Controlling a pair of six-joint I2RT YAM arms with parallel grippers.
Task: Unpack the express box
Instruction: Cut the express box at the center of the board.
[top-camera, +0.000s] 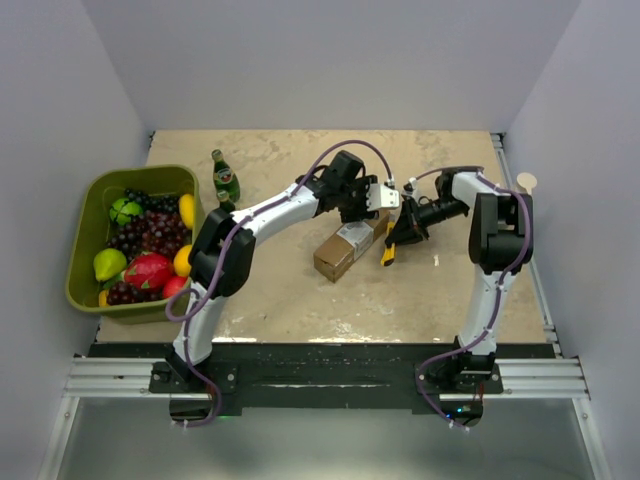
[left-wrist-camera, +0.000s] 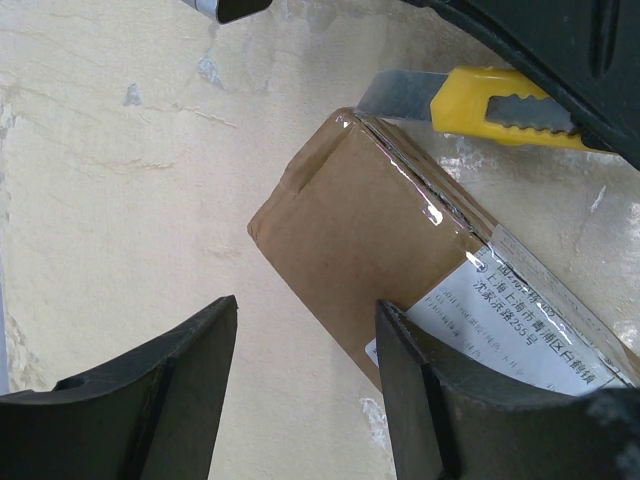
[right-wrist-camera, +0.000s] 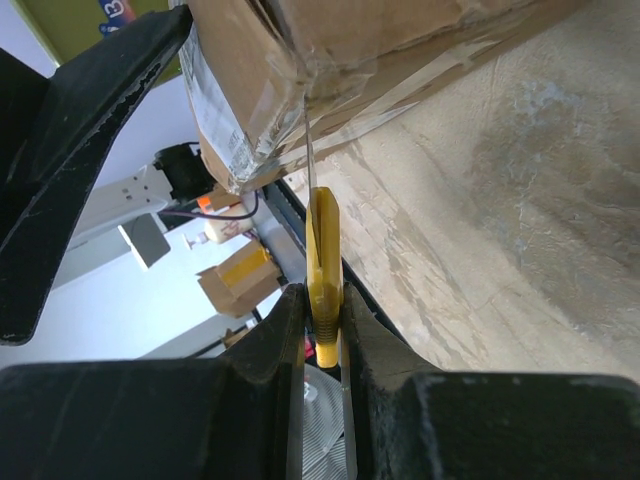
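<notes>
Your small brown cardboard express box (top-camera: 348, 248) lies near the middle of the tabletop (top-camera: 280, 300). Its white label faces up, and its long axis runs diagonally, pointing from the near-left corner toward the far-right corner. Both arms meet at the box's far-right end, so neither is clearly nearer.

Your right claw (right-wrist-camera: 322, 315) is clenched on the slim yellow plastic utility knife (right-wrist-camera: 322, 262), with the handle pinched between its 2 fingers. The thin steel blade (right-wrist-camera: 308, 150) reaches out to the clear tape at that end, and in the left wrist view its tip appears to meet the taped seam at the box's corner.

Your left claw (left-wrist-camera: 305, 380) is released and holds nothing. 1 finger (left-wrist-camera: 440, 400) hangs over the label side of the box, and the other is over bare tabletop, so the claw straddles 1 long edge. You cannot tell whether that finger touches the cardboard.

The seam follows the long axis, so the cut probably has to travel away from the right claw, toward the near-left corner. The box is not pinned, and I judge that it may slide ahead of the blade. Steady it with the left claw first.
</notes>
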